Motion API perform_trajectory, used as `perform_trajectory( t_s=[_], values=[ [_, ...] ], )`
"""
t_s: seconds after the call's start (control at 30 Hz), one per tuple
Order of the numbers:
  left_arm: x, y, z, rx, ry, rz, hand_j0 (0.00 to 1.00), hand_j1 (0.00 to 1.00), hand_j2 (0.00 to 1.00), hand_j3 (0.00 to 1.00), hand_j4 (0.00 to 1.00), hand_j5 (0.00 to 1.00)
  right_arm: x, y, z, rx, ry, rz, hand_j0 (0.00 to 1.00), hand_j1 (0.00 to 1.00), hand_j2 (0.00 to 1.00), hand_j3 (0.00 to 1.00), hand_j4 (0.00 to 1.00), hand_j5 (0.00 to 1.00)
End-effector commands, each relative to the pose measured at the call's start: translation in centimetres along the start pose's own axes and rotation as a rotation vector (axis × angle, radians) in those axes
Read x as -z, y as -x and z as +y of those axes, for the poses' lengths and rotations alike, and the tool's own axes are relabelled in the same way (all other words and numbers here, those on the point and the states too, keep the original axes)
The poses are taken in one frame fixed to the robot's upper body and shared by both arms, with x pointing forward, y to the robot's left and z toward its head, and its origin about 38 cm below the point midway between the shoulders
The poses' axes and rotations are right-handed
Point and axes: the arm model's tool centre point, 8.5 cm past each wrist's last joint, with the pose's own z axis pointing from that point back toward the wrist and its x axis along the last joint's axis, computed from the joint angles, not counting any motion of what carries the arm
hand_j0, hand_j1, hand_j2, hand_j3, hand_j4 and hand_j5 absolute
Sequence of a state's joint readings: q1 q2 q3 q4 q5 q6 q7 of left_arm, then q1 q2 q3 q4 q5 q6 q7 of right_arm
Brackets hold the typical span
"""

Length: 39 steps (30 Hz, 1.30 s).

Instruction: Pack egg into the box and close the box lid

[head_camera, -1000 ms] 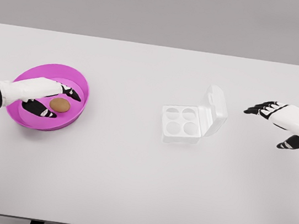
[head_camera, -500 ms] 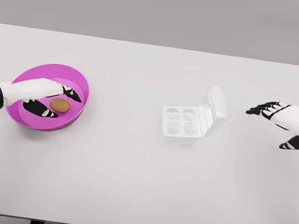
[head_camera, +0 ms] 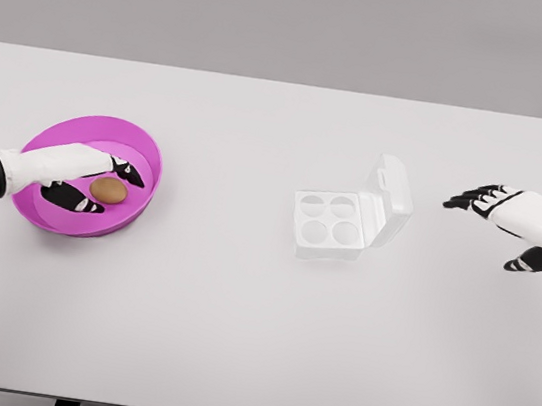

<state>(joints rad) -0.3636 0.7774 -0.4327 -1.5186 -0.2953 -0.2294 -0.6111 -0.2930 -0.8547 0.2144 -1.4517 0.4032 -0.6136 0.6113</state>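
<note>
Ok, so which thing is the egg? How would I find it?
Look at the left side of the white table for the pink bowl. The egg lies inside it, between the fingers of the left hand. It is the only small, round, brown thing there; the box is clear.

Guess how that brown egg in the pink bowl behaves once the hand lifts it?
The egg is smooth and rounded, so it probably slips or rolls inside the curved pink bowl if nudged. Likely fragile: the left hand surrounding it should squeeze gently.
</note>
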Motion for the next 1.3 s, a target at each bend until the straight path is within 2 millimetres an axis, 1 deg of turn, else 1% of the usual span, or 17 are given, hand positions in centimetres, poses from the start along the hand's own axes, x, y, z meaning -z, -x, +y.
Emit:
perform_trajectory(
  t_s=[0.0, 0.27, 0.37, 0.43, 0.5, 0.57, 0.63, 0.7, 0.97, 1.27],
  values=[
    [0.0, 0.0, 0.0, 0.000, -0.001, 0.000, 0.72, 0.72, 0.72, 0.72, 0.72, 0.72, 0.0, 0.0, 0.0, 0.005, 0.002, -0.001, 1.00, 1.00, 1.00, 1.00, 1.00, 1.00],
    [0.0, 0.3, -0.1, -0.006, 0.002, 0.007, 0.71, 0.71, 0.71, 0.71, 0.71, 0.71, 0.0, -0.2, 0.1, 0.004, 0.002, -0.004, 1.00, 1.00, 1.00, 1.00, 1.00, 1.00],
    [0.1, 0.2, -0.1, -0.007, 0.002, 0.006, 0.66, 0.66, 0.66, 0.66, 0.66, 0.66, -0.1, -0.1, 0.0, 0.003, 0.001, -0.003, 1.00, 1.00, 1.00, 1.00, 1.00, 1.00],
    [0.1, 0.2, -0.1, -0.008, 0.001, 0.005, 0.60, 0.60, 0.60, 0.60, 0.60, 0.60, 0.0, -0.2, 0.1, 0.005, 0.001, -0.004, 1.00, 1.00, 1.00, 1.00, 1.00, 1.00],
    [0.1, 0.2, -0.1, -0.009, -0.001, 0.004, 0.58, 0.58, 0.58, 0.58, 0.58, 0.58, -0.1, -0.1, 0.1, 0.004, 0.000, -0.003, 1.00, 1.00, 1.00, 1.00, 1.00, 1.00],
    [0.1, 0.2, -0.1, -0.009, -0.001, 0.004, 0.57, 0.57, 0.57, 0.57, 0.57, 0.57, 0.0, -0.2, 0.1, 0.005, 0.002, -0.006, 1.00, 1.00, 1.00, 1.00, 1.00, 1.00],
    [0.1, 0.2, -0.1, -0.009, -0.001, 0.004, 0.57, 0.57, 0.57, 0.57, 0.57, 0.57, 0.1, -0.8, -0.3, -0.012, 0.007, -0.021, 1.00, 1.00, 1.00, 1.00, 1.00, 1.00],
    [0.1, 0.2, -0.1, -0.009, -0.001, 0.004, 0.56, 0.56, 0.56, 0.56, 0.56, 0.56, 0.1, -1.2, -0.2, -0.016, 0.005, -0.029, 1.00, 1.00, 1.00, 1.00, 1.00, 1.00],
    [0.0, 0.2, 0.1, -0.008, -0.006, 0.002, 0.46, 0.46, 0.46, 0.46, 0.46, 0.46, 0.0, -1.1, -0.1, -0.015, 0.003, -0.026, 1.00, 1.00, 1.00, 1.00, 1.00, 1.00],
    [-0.2, -0.1, 0.6, -0.009, -0.022, -0.009, 0.43, 0.43, 0.43, 0.43, 0.43, 0.43, 0.0, -1.0, -0.1, -0.015, 0.002, -0.024, 1.00, 1.00, 1.00, 1.00, 1.00, 1.00]
  ],
)
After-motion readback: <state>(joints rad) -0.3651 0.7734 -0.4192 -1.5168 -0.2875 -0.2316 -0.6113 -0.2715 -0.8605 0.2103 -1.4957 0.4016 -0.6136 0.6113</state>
